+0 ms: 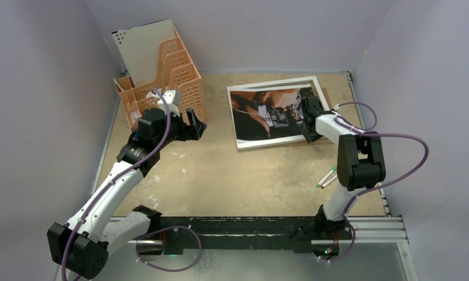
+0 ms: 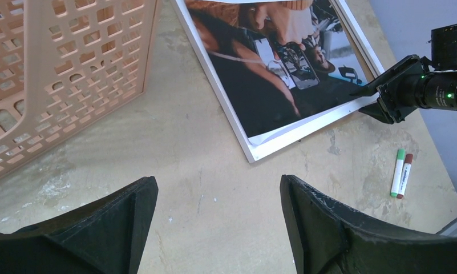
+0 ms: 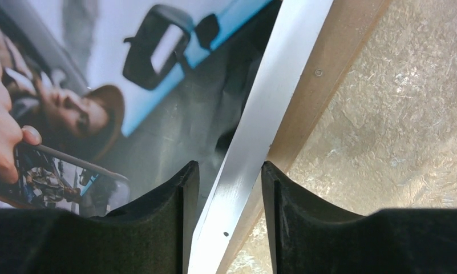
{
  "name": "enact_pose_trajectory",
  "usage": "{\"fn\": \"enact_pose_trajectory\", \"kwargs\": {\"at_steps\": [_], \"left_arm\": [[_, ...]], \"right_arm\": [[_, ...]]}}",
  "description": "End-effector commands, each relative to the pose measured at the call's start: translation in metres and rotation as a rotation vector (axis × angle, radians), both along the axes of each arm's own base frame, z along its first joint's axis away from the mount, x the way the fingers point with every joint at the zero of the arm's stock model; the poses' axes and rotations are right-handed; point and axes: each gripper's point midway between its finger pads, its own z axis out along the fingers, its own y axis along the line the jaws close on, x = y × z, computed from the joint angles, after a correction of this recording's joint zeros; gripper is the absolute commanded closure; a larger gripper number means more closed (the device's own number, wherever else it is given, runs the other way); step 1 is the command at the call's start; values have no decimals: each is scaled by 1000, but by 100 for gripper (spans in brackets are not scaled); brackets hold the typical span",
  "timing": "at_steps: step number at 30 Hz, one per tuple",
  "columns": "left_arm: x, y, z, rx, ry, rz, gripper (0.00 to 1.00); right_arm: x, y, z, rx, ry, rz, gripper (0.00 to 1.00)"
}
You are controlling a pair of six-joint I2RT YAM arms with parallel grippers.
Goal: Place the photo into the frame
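The frame (image 1: 277, 142) lies flat at the back right of the table, its white rim up. The photo (image 1: 267, 114), a dark and orange print of a man in a car, lies face up on it, slightly askew. My right gripper (image 1: 307, 123) is at the frame's right side. In the right wrist view its fingers (image 3: 230, 177) straddle the white rail (image 3: 283, 74), narrow gaps on both sides, with the photo (image 3: 100, 85) to the left. My left gripper (image 2: 219, 194) hangs wide open over bare table, holding nothing, the frame's corner (image 2: 254, 153) ahead of it.
An orange lattice file basket (image 1: 167, 76) holding a beige sheet (image 1: 147, 50) stands at the back left, close to my left gripper (image 1: 198, 124). Two markers (image 1: 327, 177) lie near the right arm. Purple walls enclose the table on three sides.
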Motion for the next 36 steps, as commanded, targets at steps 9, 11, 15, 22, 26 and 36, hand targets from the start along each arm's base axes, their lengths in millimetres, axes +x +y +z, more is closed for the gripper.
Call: {"fn": "enact_pose_trajectory", "kwargs": {"at_steps": [9,11,15,22,26,36], "left_arm": [[-3,-5,-1,-59,23,-1,19],[-3,-4,-3,-61,31,4,19],[-1,-2,-7,-65,42,27,19],[-3,-6,-11,-102,68,27,19],[-2,-7,-16,-119,81,39,19],[-6,-17,-34,-183,144,21,20]], "right_arm": [[-11,-5,-14,8,45,-57,51],[-13,-7,-18,2,50,-66,53],[-11,-8,-15,-1,40,-78,62],[-2,-2,26,47,-73,-74,68],[0,6,50,107,-163,-74,77],[3,28,80,230,-272,-8,100]]}}
